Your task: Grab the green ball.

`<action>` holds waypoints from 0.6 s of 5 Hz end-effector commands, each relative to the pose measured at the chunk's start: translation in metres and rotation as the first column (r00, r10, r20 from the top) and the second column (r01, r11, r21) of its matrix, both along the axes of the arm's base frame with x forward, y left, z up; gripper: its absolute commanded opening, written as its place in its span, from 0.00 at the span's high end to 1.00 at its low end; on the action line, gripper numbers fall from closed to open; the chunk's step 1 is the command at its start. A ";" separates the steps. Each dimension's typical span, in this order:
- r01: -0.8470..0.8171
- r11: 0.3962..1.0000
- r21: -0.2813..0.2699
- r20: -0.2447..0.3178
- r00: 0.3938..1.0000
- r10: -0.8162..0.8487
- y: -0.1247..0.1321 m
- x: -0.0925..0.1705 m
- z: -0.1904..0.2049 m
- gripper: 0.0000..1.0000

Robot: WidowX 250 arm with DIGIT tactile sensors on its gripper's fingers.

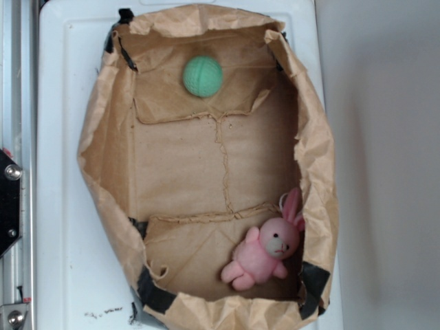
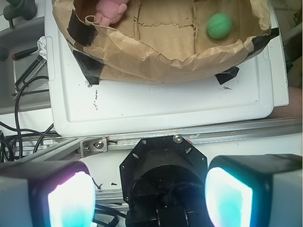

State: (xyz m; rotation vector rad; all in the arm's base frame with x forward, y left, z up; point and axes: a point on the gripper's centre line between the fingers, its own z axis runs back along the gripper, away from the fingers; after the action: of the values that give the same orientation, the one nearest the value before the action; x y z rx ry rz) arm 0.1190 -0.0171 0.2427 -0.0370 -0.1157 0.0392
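Observation:
The green ball is a small mint-green lined ball lying on the floor of an open brown paper bag, near its top end. In the wrist view the ball sits at the upper right inside the bag. My gripper is open and empty, its two glowing pads wide apart at the bottom of the wrist view, above the robot's black base and well short of the bag. The gripper is out of the exterior view.
A pink plush bunny lies at the bag's lower right; it also shows in the wrist view. The bag rests on a white tray. An aluminium rail and black cables lie beside the tray.

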 end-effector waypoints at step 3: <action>0.002 1.000 -0.023 0.103 0.995 0.000 -0.016 0.035 -0.010 0.00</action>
State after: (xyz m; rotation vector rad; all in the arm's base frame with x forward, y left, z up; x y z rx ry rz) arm 0.1514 -0.0314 0.2302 -0.0639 -0.2092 0.0408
